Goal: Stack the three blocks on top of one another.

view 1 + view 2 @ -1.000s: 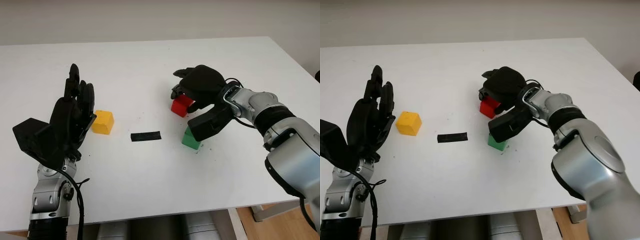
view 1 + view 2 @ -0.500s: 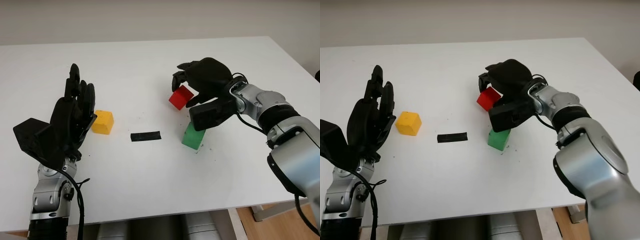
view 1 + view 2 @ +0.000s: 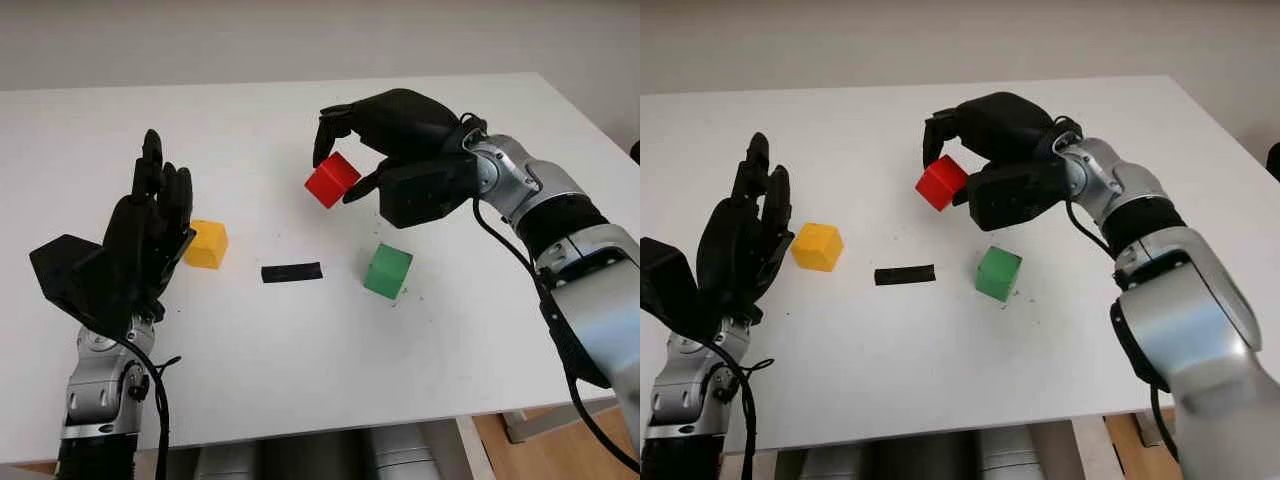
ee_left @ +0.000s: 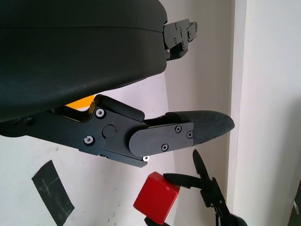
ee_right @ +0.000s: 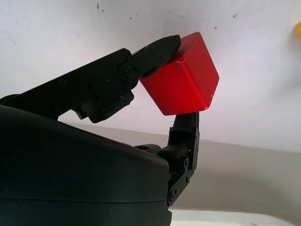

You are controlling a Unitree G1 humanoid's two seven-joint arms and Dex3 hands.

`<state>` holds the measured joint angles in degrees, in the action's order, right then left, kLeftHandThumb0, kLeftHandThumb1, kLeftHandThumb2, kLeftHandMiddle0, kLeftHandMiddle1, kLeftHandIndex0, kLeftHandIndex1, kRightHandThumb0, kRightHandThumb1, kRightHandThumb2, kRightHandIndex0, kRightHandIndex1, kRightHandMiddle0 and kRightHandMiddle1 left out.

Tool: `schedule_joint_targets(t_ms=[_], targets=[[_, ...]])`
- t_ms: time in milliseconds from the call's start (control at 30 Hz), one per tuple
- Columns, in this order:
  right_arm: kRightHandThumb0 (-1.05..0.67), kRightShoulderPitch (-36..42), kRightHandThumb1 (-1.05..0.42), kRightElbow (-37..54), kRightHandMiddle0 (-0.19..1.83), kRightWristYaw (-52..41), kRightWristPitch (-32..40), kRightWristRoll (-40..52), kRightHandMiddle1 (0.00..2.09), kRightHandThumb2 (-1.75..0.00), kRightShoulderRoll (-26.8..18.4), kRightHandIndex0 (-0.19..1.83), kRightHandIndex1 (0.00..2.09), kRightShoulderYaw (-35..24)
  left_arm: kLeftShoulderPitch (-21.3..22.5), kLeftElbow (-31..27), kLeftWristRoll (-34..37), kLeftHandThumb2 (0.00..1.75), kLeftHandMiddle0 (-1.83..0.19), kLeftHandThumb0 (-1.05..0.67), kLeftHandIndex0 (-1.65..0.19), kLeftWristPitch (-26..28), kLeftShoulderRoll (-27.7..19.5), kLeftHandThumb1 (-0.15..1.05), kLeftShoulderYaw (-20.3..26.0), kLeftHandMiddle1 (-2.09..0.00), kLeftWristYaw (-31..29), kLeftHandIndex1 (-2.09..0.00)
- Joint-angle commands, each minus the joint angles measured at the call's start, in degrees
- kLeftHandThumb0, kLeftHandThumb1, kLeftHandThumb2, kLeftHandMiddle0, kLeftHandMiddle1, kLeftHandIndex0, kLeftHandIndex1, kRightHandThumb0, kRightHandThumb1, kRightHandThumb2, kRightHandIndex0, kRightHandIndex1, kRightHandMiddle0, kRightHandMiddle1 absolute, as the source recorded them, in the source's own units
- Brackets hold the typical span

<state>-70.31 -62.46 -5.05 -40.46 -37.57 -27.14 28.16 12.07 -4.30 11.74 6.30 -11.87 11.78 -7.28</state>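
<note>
My right hand (image 3: pixel 345 165) holds the red block (image 3: pixel 332 180) in the air above the table's middle, pinched between its fingertips (image 5: pixel 162 49); the block is tilted. The green block (image 3: pixel 387 271) sits on the white table (image 3: pixel 300 340) below and to the right of it. At the left lies the yellow block (image 3: pixel 207 244), just right of my left hand (image 3: pixel 150 225), which is open and raised upright beside it. The red block (image 4: pixel 156 197) also appears in the left wrist view, with a sliver of the yellow block (image 4: pixel 79 102) behind the hand's shell.
A short strip of black tape (image 3: pixel 291 272) lies flat between the yellow and green blocks. The table's right edge (image 3: pixel 590 115) runs close to my right forearm.
My right hand has lifted the red block off the table beside the green block and carried it up and to the left. The left hand has not moved.
</note>
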Motion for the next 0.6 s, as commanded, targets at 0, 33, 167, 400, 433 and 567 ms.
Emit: schedule_joint_targets(t_ms=[0,33,167,400,433,567], targets=[[-0.39,-1.0,-0.93,2.9,0.49,-0.9,-1.3,-1.0,1.26,-0.06,-0.4,0.3,0.04,0.8,1.3,-0.4,0.0,0.56,0.19,-0.7,0.19,-0.2,0.2,1.05,-0.2,-0.02,0.1,-0.03],[-0.39,-0.9,-0.92,3.7,0.5,-1.9,-1.6,-1.2,1.26,-0.05,-0.3,0.31,0.04,1.0,1.3,-0.4,0.1,0.56,0.19,-0.69,0.19,-0.1,0.3,1.05,-0.2,-0.02,0.2,-0.02],[-0.39,-0.2,-0.92,5.9,0.51,-3.9,-3.4,-2.2,1.24,-0.05,0.6,0.3,0.05,2.1,1.3,-0.6,0.2,0.56,0.19,-0.7,0.19,0.0,0.5,1.05,-0.3,0.0,0.2,-0.01],[-0.44,0.1,-0.89,6.2,0.52,-1.3,-4.5,-8.0,1.34,-0.04,3.0,0.3,0.06,6.2,0.7,-1.3,-0.3,0.58,0.19,-0.68,0.19,-0.2,1.0,1.05,-0.6,-0.01,0.8,-0.02],[-0.44,0.1,-0.88,6.1,0.53,-0.1,-4.7,-9.0,1.35,-0.04,3.4,0.31,0.06,6.8,0.6,-1.4,-0.4,0.58,0.19,-0.68,0.19,-0.2,1.0,1.05,-0.6,-0.01,0.9,-0.02],[-0.44,-0.6,-0.88,5.1,0.54,2.9,-5.1,-12.6,1.35,-0.05,4.6,0.33,0.06,9.3,0.4,-1.5,-0.7,0.58,0.19,-0.68,0.19,-0.6,1.2,1.05,-0.7,0.0,1.2,-0.02]])
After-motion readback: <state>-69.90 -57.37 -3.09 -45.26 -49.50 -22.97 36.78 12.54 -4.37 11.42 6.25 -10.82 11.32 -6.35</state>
